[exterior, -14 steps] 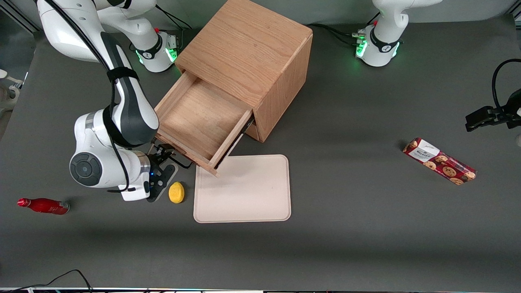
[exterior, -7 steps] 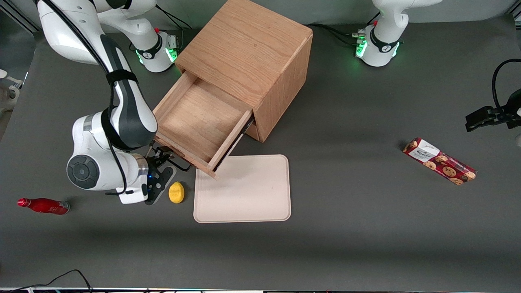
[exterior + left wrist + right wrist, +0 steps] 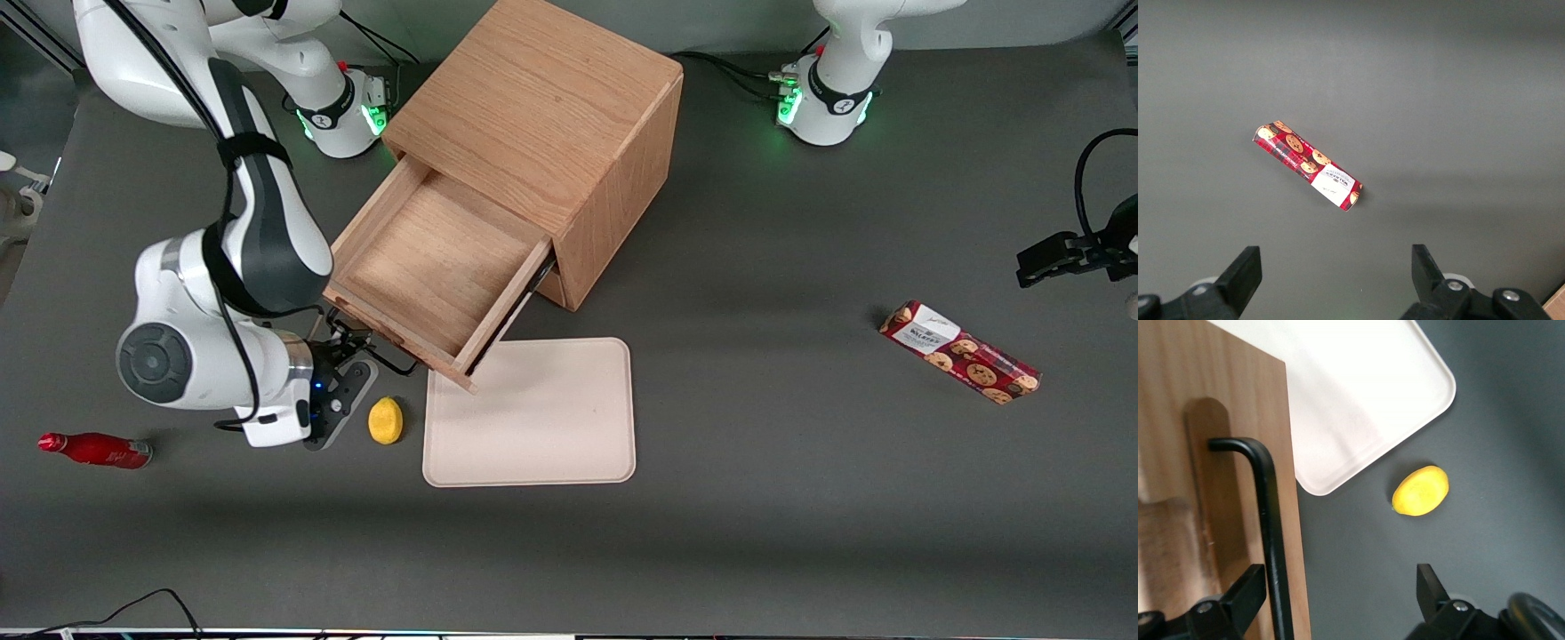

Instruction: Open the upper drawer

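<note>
The oak cabinet [image 3: 533, 107] stands at the back of the table. Its upper drawer [image 3: 436, 258] is pulled well out, and its wooden tray shows empty. The drawer below it is hidden under the open one. My right gripper [image 3: 345, 345] is in front of the drawer's front panel [image 3: 1238, 387], at the end of the thin dark bar handle [image 3: 1269, 520] that lies toward the working arm. In the right wrist view the gripper [image 3: 1338, 595] is open. The handle passes between the fingers, close beside one finger [image 3: 1245, 593]. The other finger [image 3: 1429, 587] is over bare table.
A yellow lemon [image 3: 385, 420] lies on the table near the gripper, also in the right wrist view [image 3: 1421, 491]. A pale tray [image 3: 533, 418] lies beside it, under the drawer's corner. A red bottle [image 3: 93, 449] lies toward the working arm's end. A cookie pack [image 3: 960, 352] lies toward the parked arm's end.
My right arm's wrist has moved toward the working arm's end of the table and away from the cabinet. The drawer's front has come out slightly farther.
</note>
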`<state>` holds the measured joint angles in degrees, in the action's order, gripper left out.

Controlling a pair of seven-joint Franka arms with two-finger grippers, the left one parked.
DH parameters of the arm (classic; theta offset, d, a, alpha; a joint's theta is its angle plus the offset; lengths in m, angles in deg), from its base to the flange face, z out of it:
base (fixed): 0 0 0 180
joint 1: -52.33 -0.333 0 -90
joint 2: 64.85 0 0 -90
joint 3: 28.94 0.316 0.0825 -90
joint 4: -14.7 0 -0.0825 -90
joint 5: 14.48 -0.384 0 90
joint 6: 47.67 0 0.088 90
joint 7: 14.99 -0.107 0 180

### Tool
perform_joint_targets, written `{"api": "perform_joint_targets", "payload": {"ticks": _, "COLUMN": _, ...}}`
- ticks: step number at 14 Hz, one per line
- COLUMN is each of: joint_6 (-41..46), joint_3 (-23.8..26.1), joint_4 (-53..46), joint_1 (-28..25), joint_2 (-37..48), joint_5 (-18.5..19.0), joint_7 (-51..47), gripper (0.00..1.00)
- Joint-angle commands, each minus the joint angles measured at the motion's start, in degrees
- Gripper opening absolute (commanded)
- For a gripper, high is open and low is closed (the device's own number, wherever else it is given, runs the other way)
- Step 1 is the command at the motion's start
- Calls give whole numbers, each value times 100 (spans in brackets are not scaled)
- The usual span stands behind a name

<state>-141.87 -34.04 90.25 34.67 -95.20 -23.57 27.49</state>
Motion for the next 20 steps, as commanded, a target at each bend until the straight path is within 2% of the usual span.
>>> {"api": "perform_joint_targets", "payload": {"ticks": 1, "joint_6": 470, "joint_3": -36, "joint_4": -136, "joint_1": -9, "joint_2": 230, "joint_5": 65, "joint_7": -195, "gripper": 100}}
{"api": "perform_joint_targets", "payload": {"ticks": 4, "joint_6": 1113, "joint_3": -35, "joint_4": -164, "joint_1": -18, "joint_2": 730, "joint_5": 127, "joint_7": -1606, "gripper": 100}}
{"api": "perform_joint_targets", "payload": {"ticks": 5, "joint_6": 1123, "joint_3": -18, "joint_4": -50, "joint_1": -36, "joint_2": 958, "joint_5": 292, "joint_7": -2212, "gripper": 100}}
{"api": "perform_joint_targets", "payload": {"ticks": 6, "joint_6": 1097, "joint_3": 52, "joint_4": 186, "joint_1": -62, "joint_2": 1256, "joint_5": 651, "joint_7": -2749, "gripper": 100}}
{"api": "perform_joint_targets", "payload": {"ticks": 7, "joint_6": 984, "joint_3": 78, "joint_4": 432, "joint_1": -62, "joint_2": 1503, "joint_5": 802, "joint_7": -3007, "gripper": 100}}
{"api": "perform_joint_targets", "payload": {"ticks": 10, "joint_6": 649, "joint_3": 9, "joint_4": 1004, "joint_1": 95, "joint_2": 2040, "joint_5": 786, "joint_7": -3132, "gripper": 100}}
{"api": "perform_joint_targets", "payload": {"ticks": 13, "joint_6": 719, "joint_3": 43, "joint_4": 1137, "joint_1": 481, "joint_2": 2261, "joint_5": 874, "joint_7": -3816, "gripper": 100}}
{"api": "perform_joint_targets", "payload": {"ticks": 15, "joint_6": 745, "joint_3": 17, "joint_4": 1112, "joint_1": 824, "joint_2": 2314, "joint_5": 1145, "joint_7": -3827, "gripper": 100}}
{"api": "perform_joint_targets", "payload": {"ticks": 18, "joint_6": 763, "joint_3": 17, "joint_4": 831, "joint_1": 1465, "joint_2": 2200, "joint_5": 1094, "joint_7": -3757, "gripper": 100}}
{"api": "perform_joint_targets", "payload": {"ticks": 20, "joint_6": 780, "joint_3": -18, "joint_4": 804, "joint_1": 1546, "joint_2": 2287, "joint_5": 1076, "joint_7": -3721, "gripper": 100}}
